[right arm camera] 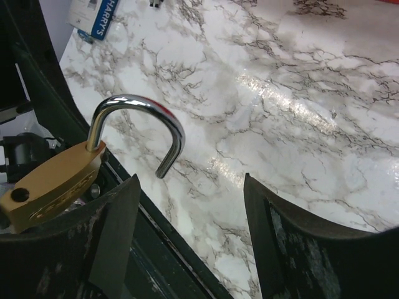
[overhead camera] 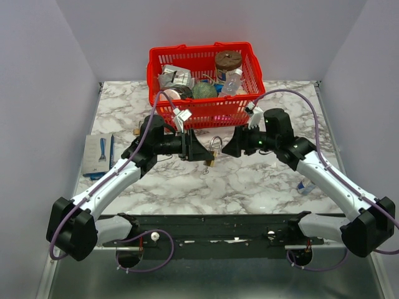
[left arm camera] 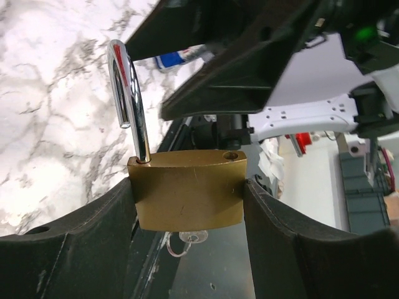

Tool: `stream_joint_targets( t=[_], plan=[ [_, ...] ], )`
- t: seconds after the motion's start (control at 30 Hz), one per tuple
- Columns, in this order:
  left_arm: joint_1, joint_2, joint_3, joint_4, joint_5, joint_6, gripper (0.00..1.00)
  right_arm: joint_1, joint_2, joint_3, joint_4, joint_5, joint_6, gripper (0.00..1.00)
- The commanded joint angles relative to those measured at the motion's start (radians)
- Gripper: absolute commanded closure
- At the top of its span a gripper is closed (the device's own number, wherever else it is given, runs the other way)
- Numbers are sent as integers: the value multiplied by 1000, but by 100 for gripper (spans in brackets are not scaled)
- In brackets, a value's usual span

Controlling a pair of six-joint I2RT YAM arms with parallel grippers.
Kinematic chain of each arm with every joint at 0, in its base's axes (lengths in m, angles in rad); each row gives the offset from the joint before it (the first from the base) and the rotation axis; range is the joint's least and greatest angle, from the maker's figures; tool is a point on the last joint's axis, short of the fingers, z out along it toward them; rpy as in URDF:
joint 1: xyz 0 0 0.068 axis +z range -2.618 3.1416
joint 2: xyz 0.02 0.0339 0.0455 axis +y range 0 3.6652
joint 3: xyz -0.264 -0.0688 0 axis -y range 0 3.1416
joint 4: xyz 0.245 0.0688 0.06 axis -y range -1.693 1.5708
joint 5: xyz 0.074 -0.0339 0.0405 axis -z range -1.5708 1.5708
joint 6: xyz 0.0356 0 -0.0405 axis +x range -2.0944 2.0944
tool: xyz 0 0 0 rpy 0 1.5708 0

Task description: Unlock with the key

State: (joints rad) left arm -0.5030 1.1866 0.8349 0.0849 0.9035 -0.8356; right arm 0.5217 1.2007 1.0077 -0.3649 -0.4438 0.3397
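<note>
progress: shackle (left arm camera: 128, 93) stands open, one leg out of the padlock (left arm camera: 187, 193), key (left arm camera: 187, 240) in its underside; you look done bar letting go | left gripper (left arm camera: 189, 215) clamps the brass body, clear of the table (right arm camera: 299, 93) | right gripper (right arm camera: 190, 187) spread, empty, padlock just outside one finger

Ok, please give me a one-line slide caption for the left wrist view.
Left gripper clamps the brass padlock by its body, shackle open, key under its base.
</note>
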Motion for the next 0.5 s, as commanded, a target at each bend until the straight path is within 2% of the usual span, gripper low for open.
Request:
stream_joint_targets(
  t=[0.0,0.13,0.47],
  plan=[
    [6,-48,27,-43,-123,43,100,-5,-46,22,-18,4,-37,25],
    [6,-33,50,-106,-176,93,100,-3,-37,29,-51,45,-33,27],
    [3,-31,37,2,-103,36,100,-2,134,140,-63,76,25,31]
  ],
)
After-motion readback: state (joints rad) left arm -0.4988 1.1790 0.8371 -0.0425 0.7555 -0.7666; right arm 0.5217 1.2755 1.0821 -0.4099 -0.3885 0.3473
